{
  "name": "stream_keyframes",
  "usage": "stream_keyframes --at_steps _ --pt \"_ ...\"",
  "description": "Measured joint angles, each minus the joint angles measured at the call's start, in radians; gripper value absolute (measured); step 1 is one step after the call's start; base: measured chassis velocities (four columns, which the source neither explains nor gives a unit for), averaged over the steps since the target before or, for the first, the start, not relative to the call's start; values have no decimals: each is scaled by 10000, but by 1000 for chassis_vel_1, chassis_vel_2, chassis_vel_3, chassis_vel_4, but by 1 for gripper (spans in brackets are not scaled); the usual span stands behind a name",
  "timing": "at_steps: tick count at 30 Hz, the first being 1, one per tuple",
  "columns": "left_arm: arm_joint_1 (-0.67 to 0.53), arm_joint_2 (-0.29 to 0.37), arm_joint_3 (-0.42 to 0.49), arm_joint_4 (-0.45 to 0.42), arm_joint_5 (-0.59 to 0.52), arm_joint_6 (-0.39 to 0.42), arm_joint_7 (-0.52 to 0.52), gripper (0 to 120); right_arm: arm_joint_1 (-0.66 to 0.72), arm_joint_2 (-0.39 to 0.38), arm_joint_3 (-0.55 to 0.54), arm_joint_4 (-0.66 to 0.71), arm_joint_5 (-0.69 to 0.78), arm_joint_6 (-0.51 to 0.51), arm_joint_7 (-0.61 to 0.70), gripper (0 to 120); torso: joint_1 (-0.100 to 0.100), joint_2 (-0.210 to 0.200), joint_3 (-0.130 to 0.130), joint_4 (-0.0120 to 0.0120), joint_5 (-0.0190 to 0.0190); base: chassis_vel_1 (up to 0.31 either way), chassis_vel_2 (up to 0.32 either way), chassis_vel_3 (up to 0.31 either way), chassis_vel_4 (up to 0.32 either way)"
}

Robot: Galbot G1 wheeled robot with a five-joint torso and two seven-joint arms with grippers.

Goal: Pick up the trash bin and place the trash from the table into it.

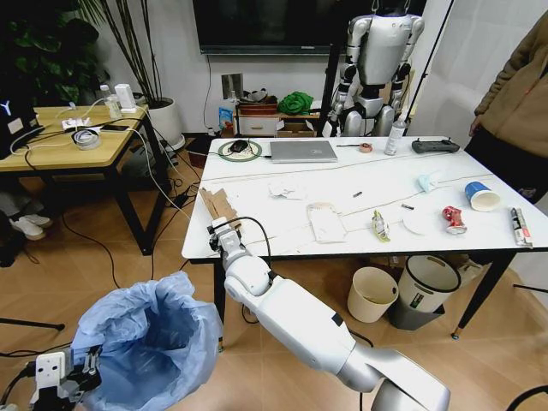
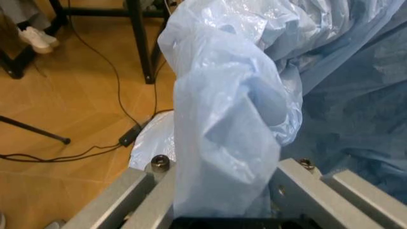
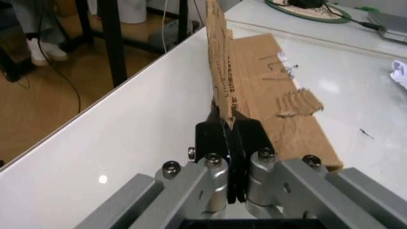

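Observation:
The trash bin, its light-blue bag billowing, hangs low at the left over the floor. My left gripper is shut on the bag's rim. On the white table lies a brown cardboard piece at the near-left corner. My right gripper is shut on an upright flap of that cardboard. More trash sits on the table: crumpled white paper, a flat white packet, a yellowish wrapper, a crushed red can and a paper cup.
A grey laptop and a black mouse on a round mat lie at the table's far side. Under the table stand a cream bin and a white bin. A wood-topped table stands at the left. A person stands at the right edge.

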Motion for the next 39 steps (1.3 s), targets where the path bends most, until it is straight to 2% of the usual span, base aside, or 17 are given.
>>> stream_keyframes --at_steps 3,8,9,10,14,15,18,21,26,27,32,39 --pt "-66 26 141 -24 -33 10 -29 0 29 -4 112 278 207 -3 -65 0 1 -2 1 -1 -2 0 0 0 0" --pt "-308 25 702 -253 -115 114 -118 0 67 -135 390 1821 1173 191 -166 0 1 -2 0 6 4 0 0 0 0" --pt "-363 71 802 -263 -128 144 -164 0 37 -488 491 2281 1424 303 -171 0 -1 -1 -2 7 4 0 0 0 0" --pt "-363 71 802 -263 -128 144 -164 0 37 -488 491 2281 1424 303 -171 0 -1 -1 -2 7 4 0 0 0 0" --pt "-614 351 1102 -265 -385 345 -334 0 -262 -1804 970 3959 2419 713 -380 0 0 -2 -1 -4 3 0 0 0 0" --pt "-614 351 1102 -265 -385 345 -334 0 -262 -1804 970 3959 2419 713 -380 0 0 -2 -1 -4 3 0 0 0 0" --pt "-794 561 1212 -243 -653 474 -438 0 -749 -2781 1355 5243 3138 1068 -825 0 0 -1 0 -3 4 0 0 0 0" --pt "-862 635 1218 -228 -801 535 -505 0 -967 -3149 1503 5610 3354 1248 -1058 0 0 -2 0 -2 1 0 0 0 0" --pt "-1078 958 1221 -250 -2295 1154 -1123 0 -1750 -4773 1723 6736 3888 2182 -1818 0 0 -1 0 0 4 0 0 0 0" --pt "-1078 958 1221 -250 -2295 1154 -1123 0 -1750 -4773 1723 6736 3888 2182 -1818 0 0 -1 0 0 4 0 0 0 0" --pt "-1033 909 1310 -240 -3269 1821 -2012 0 -2562 -5721 1717 7295 3963 2839 -2616 0 0 -1 -1 -1 2 0 0 0 0" --pt "-989 786 1314 -275 -3479 2059 -2402 0 -3001 -5900 1559 7704 4335 3412 -3546 0 0 0 -1 1 -1 0 0 0 0"
